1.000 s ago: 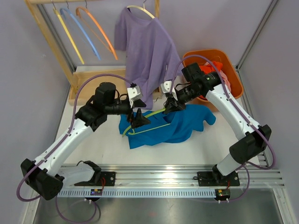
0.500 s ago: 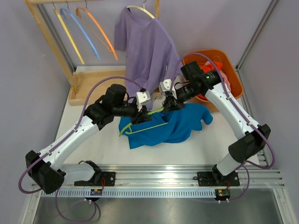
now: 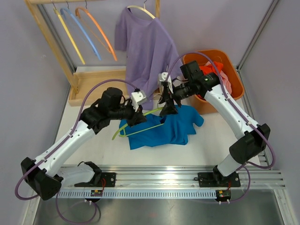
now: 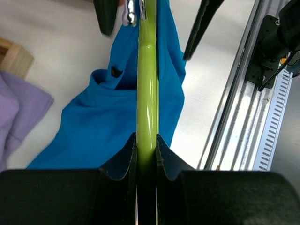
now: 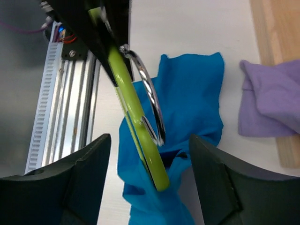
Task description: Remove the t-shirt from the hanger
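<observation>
The left hand (image 4: 146,145) is clenched on the green hanger (image 4: 146,93), while the right hand (image 5: 149,138) is released, its fingers spread either side of the hanger's metal hook (image 5: 151,96). The blue t-shirt (image 3: 164,132) lies bunched at the centre of the table (image 3: 103,152), with a purple shirt (image 3: 147,51) hanging just beyond it.

Bright even overhead light, soft shadows, glare on the rail (image 3: 178,174), wrist views blurred up close
</observation>
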Controlling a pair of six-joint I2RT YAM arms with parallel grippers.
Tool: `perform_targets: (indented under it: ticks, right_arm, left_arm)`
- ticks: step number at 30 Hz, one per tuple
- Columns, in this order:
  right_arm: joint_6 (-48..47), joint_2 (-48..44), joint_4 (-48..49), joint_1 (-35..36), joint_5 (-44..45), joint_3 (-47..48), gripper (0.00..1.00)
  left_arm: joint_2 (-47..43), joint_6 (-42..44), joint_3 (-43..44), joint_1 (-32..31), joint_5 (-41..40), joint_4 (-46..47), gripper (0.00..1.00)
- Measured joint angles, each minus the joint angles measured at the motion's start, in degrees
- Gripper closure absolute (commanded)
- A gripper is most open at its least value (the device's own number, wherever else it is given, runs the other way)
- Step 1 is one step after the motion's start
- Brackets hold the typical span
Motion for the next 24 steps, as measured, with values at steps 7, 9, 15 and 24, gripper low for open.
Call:
perform_targets:
  ticks: [7, 9, 15, 24]
  right_arm:
    - [26.9, -7.1, 18.2, -2.3, 10.3, -6.0, 0.18]
    - [32.2, -9.8, 20.9, -2.5, 12.5, -7.1, 0.20]
    - [49.0, -17.2, 26.8, 0.4, 23.2, -15.9, 0.00]
    - [54.4, -14.0, 27.8, 5.5, 33.9, -21.7, 0.01]
  left_arm:
    - [-5.4, -11.1, -4.2, 4.0, -1.9, -3.2, 1.00]
    - [-7.3, -15.4, -5.4, 5.2, -2.4, -3.3, 1.00]
    - [-10.0, -28.2, -6.7, 6.1, -3.3, -2.8, 1.00]
    - [-10.3, -41.3, -8.3, 6.8, -3.3, 1.2, 1.00]
